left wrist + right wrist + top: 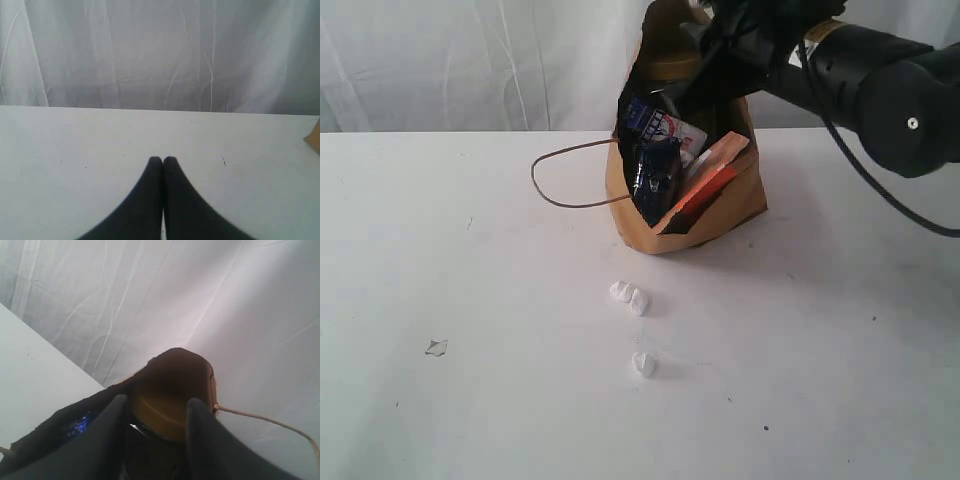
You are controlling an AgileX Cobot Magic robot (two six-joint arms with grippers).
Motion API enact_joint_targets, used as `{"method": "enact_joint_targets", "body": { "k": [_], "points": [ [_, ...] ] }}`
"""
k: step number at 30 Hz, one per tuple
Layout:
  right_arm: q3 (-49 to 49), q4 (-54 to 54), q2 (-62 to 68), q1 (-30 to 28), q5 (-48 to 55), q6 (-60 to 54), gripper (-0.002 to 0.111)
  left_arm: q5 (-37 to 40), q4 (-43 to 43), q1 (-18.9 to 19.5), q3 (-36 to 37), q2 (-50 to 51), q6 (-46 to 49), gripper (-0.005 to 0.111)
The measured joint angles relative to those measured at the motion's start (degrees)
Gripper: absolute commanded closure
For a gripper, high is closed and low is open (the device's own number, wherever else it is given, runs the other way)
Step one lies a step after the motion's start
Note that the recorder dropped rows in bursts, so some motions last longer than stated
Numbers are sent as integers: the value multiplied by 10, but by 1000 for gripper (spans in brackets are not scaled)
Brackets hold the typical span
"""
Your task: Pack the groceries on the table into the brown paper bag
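R end effector (pixel 159 400) part-open astride round yellow jar lid (pixel 161 421) atop creased kraft bag (pixel 730 205) (L end effector (pixel 162 160) shut, empty).

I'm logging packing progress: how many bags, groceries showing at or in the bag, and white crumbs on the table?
Brown paper bag: 1
Groceries at or in it: 4 (carton, noodle pack, pouch, yellow-lidded jar)
White crumbs: 3
Total: 8
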Motion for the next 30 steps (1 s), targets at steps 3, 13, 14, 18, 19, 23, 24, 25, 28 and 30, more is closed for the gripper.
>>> {"method": "enact_joint_targets", "body": {
  "k": [3,13,14,18,19,23,24,25,28,30],
  "points": [
    [0,0,0,0,0,0,69,0,0,0,0,0,0,107],
    [0,27,-80,-1,88,2,96,0,0,0,0,0,0,107],
    [0,30,-93,-4,102,2,104,0,0,0,0,0,0,107],
    [0,39,-152,-39,165,2,108,0,0,0,0,0,0,107],
    [0,40,-165,-52,179,2,108,0,0,0,0,0,0,107],
    [3,41,-208,-105,241,24,108,0,0,0,0,0,0,107],
    [13,41,-221,-122,257,37,108,0,0,0,0,0,0,107],
    [22,41,-229,-132,264,47,108,0,0,0,0,0,0,107],
    [80,42,-259,-157,270,91,108,0,0,0,0,0,0,107],
    [131,42,-284,-162,268,112,108,0,0,0,0,0,0,107]
  ]
}}
